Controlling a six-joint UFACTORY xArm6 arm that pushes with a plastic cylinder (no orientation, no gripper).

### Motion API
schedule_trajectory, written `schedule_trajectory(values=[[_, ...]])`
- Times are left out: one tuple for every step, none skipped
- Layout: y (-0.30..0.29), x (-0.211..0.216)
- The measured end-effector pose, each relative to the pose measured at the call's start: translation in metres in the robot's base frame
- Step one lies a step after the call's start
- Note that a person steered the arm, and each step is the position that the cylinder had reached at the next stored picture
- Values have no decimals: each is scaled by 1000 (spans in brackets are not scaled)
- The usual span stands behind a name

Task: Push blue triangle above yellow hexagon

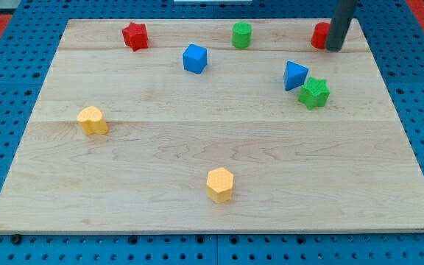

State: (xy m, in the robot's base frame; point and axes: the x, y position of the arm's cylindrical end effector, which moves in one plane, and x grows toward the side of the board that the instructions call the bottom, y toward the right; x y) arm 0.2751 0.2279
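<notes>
The blue triangle (pixel 294 75) lies on the wooden board at the view's upper right, touching the green star (pixel 314 93) at its lower right. The yellow hexagon (pixel 220 184) sits near the view's bottom centre, well below and left of the triangle. My tip (pixel 334 48) is at the view's top right, above and to the right of the blue triangle and apart from it. The tip stands just right of a red block (pixel 319 35) that the rod partly hides.
A red star (pixel 135 35) and a green cylinder (pixel 241 34) sit along the top edge. A blue cube (pixel 195 58) is at upper centre. A yellow block (pixel 92 120) lies at the left. The board's edge (pixel 212 232) meets a blue pegboard.
</notes>
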Motion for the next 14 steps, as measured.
schedule_trajectory(values=[[-1, 21], [-2, 25], [-14, 25], [-23, 26], [-82, 39], [-85, 70], [-102, 122], [-164, 169], [-226, 207], [-326, 210], [-410, 210], [-459, 192], [-482, 175], [-490, 206]])
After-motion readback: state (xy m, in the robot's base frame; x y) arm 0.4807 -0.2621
